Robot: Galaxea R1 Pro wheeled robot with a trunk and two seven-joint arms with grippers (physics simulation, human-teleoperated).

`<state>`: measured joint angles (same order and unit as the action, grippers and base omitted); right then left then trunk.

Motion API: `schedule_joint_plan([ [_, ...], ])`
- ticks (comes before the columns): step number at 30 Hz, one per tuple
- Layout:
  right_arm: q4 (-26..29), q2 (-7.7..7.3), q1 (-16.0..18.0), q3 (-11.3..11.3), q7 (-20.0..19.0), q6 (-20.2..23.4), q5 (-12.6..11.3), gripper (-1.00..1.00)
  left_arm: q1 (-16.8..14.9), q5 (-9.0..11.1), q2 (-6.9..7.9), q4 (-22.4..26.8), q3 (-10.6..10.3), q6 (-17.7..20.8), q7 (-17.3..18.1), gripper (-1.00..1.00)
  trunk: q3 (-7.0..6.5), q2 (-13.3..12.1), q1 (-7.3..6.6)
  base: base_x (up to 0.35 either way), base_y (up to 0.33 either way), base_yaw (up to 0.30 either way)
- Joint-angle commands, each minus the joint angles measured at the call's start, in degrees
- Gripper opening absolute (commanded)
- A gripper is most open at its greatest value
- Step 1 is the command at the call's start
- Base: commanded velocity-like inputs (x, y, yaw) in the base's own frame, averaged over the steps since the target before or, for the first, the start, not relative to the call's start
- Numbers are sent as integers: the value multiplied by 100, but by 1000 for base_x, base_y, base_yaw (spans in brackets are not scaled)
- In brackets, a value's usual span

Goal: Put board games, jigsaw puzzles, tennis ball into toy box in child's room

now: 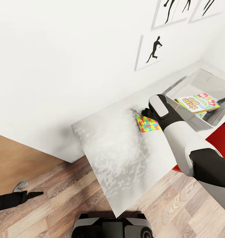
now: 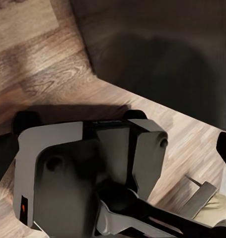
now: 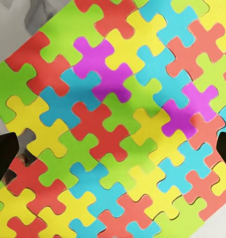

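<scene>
A jigsaw puzzle [image 1: 147, 125], a flat square of interlocking coloured pieces, lies on the pale grey table [image 1: 115, 152]. My right gripper [image 1: 146, 114] hovers directly over its far edge. In the right wrist view the jigsaw puzzle [image 3: 117, 124] lies close below the open right gripper [image 3: 113, 151], with a dark fingertip at each side edge and nothing gripped. The light grey toy box [image 1: 195, 78] stands further right on the table and holds a white-green-red Skip-Bo board game [image 1: 196, 103] on top of other flat boxes. My left gripper [image 1: 28, 190] hangs low over the wood floor, away from the table.
A red chair [image 1: 222, 138] sits under my right arm beside the toy box. Black silhouette pictures [image 1: 152, 51] hang on the white wall behind the table. My own base [image 2: 88, 168] and the plank floor [image 2: 38, 64] lie below the left wrist.
</scene>
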<state>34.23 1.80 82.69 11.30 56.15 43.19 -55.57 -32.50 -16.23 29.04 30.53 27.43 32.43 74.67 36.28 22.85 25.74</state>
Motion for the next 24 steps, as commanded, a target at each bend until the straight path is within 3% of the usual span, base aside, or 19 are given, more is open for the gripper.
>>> schedule_joint_plan([
  [1, -128, -4, 1, 23, 46, 37, -85, 100, -4, -62, -14, 6, 40, 57, 141, 100, 8, 7, 4, -1, 0, 0],
  [6, -127, -2, 7, 8, 50, 34, -85, 100, 0, -64, -8, 6, 48, 53, 326, 100, 8, 7, 4, 0, 0, 0],
  [24, 20, -3, 10, -3, 65, 43, -85, 100, -2, -64, 3, 6, 59, 50, 354, 100, 76, 7, 4, 0, 0, 0],
])
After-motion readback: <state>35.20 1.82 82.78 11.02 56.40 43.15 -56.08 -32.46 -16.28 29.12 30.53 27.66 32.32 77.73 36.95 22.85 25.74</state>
